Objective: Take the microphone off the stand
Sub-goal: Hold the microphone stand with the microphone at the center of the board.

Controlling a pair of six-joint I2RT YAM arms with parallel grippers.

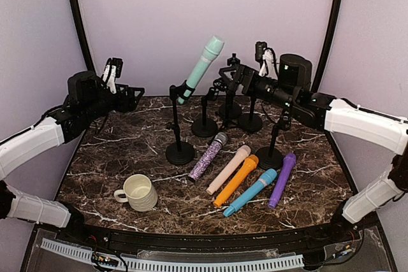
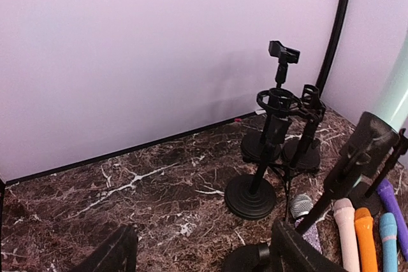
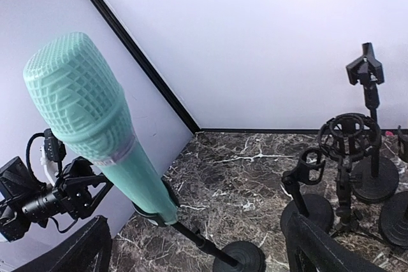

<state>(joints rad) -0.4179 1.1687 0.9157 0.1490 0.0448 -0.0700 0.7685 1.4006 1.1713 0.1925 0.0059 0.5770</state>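
You'll see a cream mug point(image 1: 139, 192) standing upright toward the near-left corner of the table point(image 1: 108, 157). Right of it, toward the near edge, lie a glittery microphone point(image 1: 208, 156), pink microphone point(image 1: 229, 169), orange microphone point(image 1: 236, 180), blue microphone point(image 1: 250, 192) and violet microphone point(image 1: 282, 179). Empty black stands point(image 1: 204, 119) cluster by the far edge.

The dark marble table point(image 1: 121, 151) carries a cream mug point(image 1: 139, 192) at 8 o'clock. Five loose microphones point(image 1: 236, 180) lie fanned side by side toward 4 o'clock. Five black round-based stands point(image 1: 204, 127) spread from centre toward 1 o'clock.
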